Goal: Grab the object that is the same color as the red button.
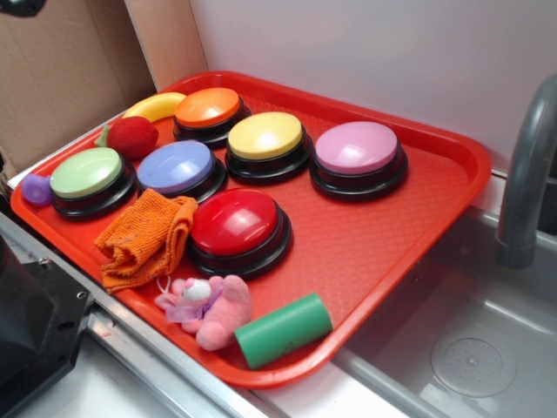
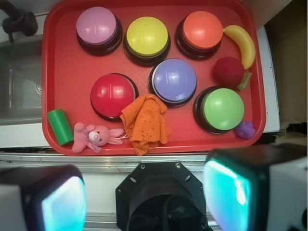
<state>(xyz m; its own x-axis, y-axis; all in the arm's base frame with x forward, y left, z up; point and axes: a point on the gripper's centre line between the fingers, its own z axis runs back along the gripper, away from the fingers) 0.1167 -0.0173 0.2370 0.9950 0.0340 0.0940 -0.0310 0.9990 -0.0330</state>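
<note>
The object, a small fuzzy red plush strawberry [image 1: 132,137] with green leaves, lies at the tray's far left corner between the green and orange buttons. In the wrist view the strawberry [image 2: 228,71] is at the upper right beside the banana. The red button [image 1: 235,223] sits near the tray's front middle, and the wrist view shows the red button [image 2: 111,95] left of centre. My gripper [image 2: 144,197] hovers high above the tray's near edge, well back from everything. It is open, its fingers [image 2: 226,197] wide apart with nothing between them.
The red tray [image 1: 392,235] also holds green [image 1: 85,172], blue [image 1: 177,165], orange [image 1: 207,107], yellow [image 1: 265,135] and pink [image 1: 356,146] buttons. There are also an orange cloth [image 1: 144,235], pink bunny [image 1: 209,306], green cylinder [image 1: 283,329], banana [image 1: 152,105] and purple toy [image 1: 35,188]. Sink [image 1: 470,348] and faucet [image 1: 526,174] lie at right.
</note>
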